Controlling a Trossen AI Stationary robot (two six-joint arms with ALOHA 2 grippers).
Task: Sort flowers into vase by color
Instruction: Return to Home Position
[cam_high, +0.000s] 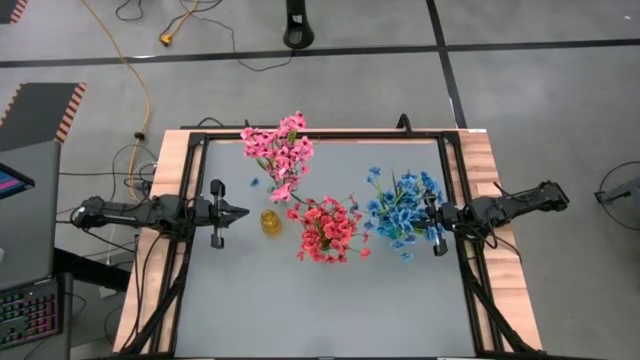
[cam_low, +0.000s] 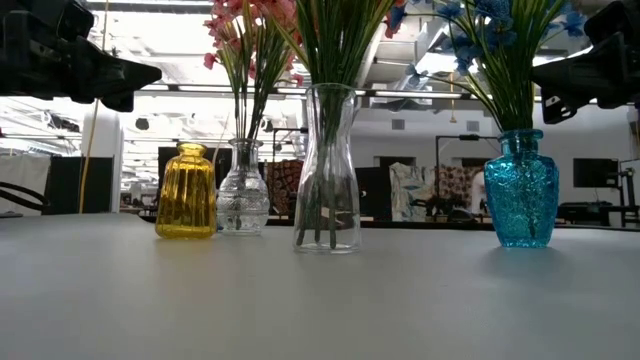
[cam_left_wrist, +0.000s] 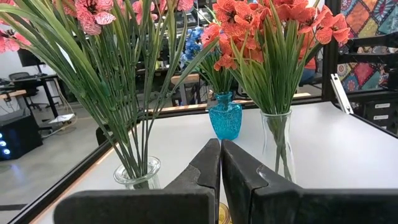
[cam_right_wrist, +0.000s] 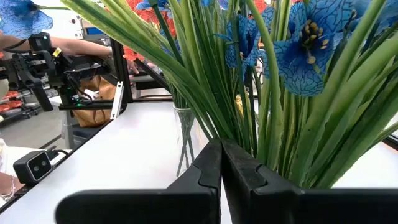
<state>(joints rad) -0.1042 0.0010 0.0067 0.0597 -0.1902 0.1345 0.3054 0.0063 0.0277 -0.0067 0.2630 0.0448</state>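
The pink flowers (cam_high: 281, 150) stand in a small clear ribbed vase (cam_low: 243, 188), their stems down its neck. The coral-red flowers (cam_high: 330, 227) stand in a tall clear vase (cam_low: 328, 170). The blue flowers (cam_high: 405, 209) stand in a blue glass vase (cam_low: 521, 189). An empty yellow vase (cam_low: 186, 191) stands beside the pink one. My left gripper (cam_high: 243, 211) hovers shut, left of the yellow vase. My right gripper (cam_high: 426, 214) hovers shut at the right edge of the blue flowers, its fingers close to the leaves; I cannot tell whether they touch.
A black frame (cam_high: 320, 134) runs round the grey table, with wooden boards (cam_high: 500, 250) at both sides. The near half of the table (cam_high: 320, 310) carries nothing. A person's arm (cam_right_wrist: 87, 45) shows beyond the table in the right wrist view.
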